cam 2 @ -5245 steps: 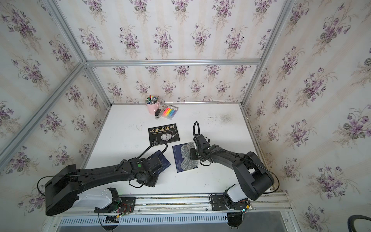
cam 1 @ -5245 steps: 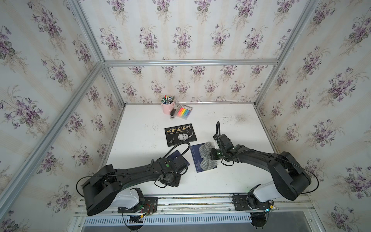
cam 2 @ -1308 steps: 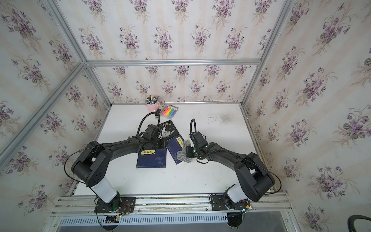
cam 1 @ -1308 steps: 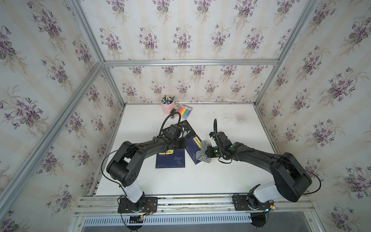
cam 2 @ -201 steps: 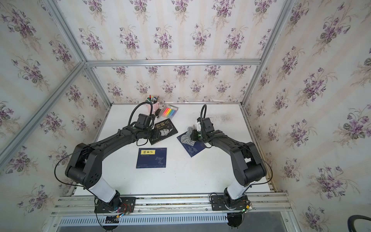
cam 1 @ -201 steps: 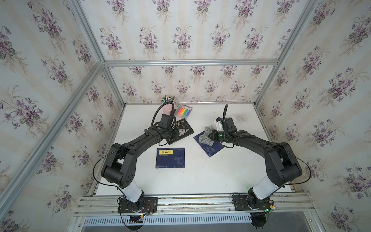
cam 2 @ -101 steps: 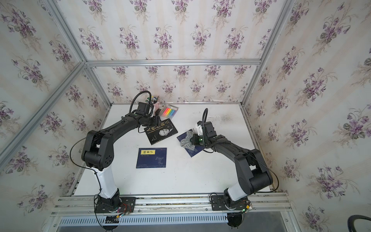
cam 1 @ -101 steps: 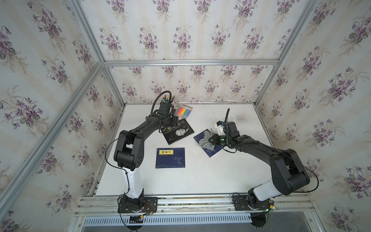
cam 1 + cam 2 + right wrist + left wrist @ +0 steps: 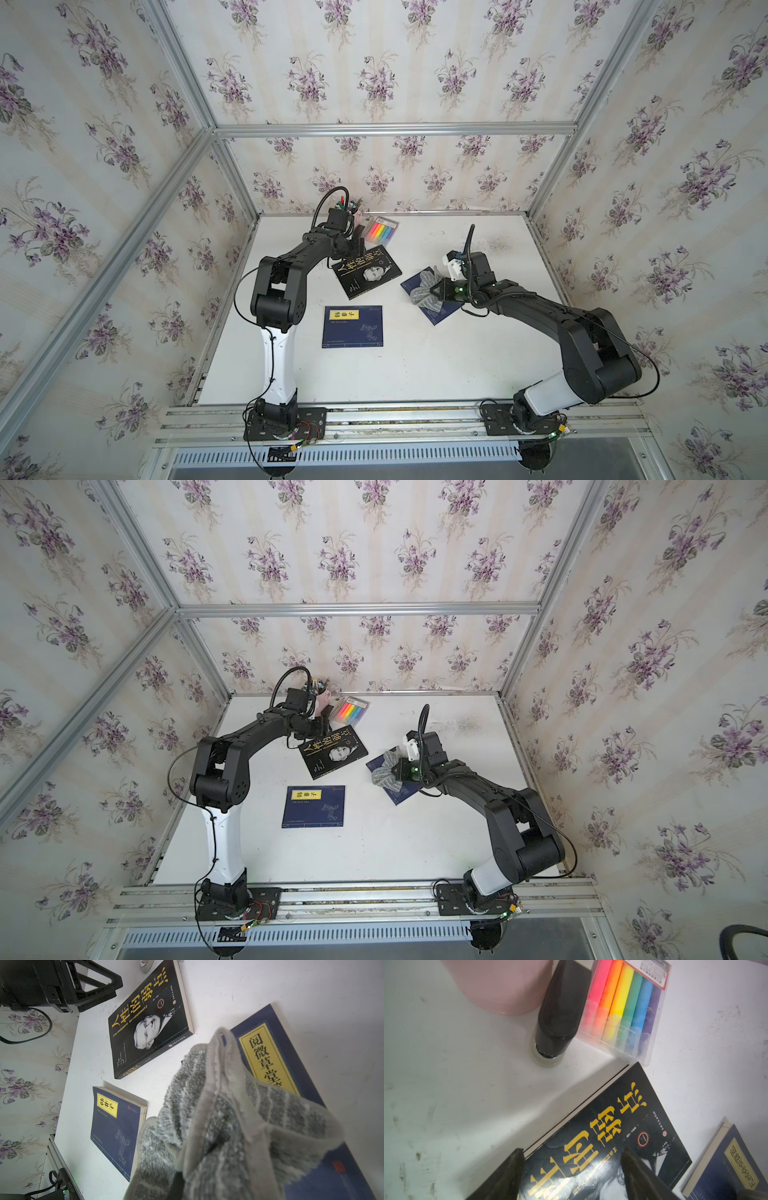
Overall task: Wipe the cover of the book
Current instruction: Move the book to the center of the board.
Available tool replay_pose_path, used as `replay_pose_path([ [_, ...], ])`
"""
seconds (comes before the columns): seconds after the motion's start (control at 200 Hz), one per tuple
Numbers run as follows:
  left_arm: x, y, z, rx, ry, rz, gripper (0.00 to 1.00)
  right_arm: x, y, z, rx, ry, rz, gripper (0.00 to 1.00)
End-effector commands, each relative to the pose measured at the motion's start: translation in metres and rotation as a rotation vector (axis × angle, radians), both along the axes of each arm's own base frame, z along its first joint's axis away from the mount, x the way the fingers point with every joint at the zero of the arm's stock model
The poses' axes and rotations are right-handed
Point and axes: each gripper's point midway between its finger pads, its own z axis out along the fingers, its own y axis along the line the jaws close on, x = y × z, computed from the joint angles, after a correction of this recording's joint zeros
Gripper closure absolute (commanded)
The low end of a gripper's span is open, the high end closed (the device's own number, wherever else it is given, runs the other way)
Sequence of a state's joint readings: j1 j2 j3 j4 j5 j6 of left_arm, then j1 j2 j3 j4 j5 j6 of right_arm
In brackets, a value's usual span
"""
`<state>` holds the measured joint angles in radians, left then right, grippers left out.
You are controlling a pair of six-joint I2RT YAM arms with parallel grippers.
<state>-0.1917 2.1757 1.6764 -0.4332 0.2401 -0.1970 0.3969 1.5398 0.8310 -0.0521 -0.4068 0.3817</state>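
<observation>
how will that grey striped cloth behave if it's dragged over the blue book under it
Probably floppy: the striped cloth hangs in bunched folds and drapes over the blue book. Its fluffy pile looks grippy, so it may nudge the thin book along the smooth white table. Loose edges will likely trail or fold under.

Black arms (image 9: 536,307), white base links (image 9: 276,365)

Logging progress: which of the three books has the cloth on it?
The rightmost blue book, under the grey cloth; the black book and front blue book are bare.
</observation>
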Motion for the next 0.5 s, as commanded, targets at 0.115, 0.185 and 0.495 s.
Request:
replay_pose_path([
  [0.115, 0.001, -0.002, -0.015, -0.012, 0.049, 0.009, 0.24, 0.001, 0.004, -0.001, 0.016, -0.016, 0.023, 1.0],
  [0.185, 0.001, -0.004, -0.021, -0.023, 0.067, 0.003, 0.24, 0.0, 0.004, -0.001, 0.016, -0.018, 0.025, 1.0],
  [0.495, -0.033, -0.049, -0.02, -0.197, 0.073, -0.191, 0.27, -0.001, 0.004, 0.0, 0.02, -0.019, 0.027, 1.0],
])
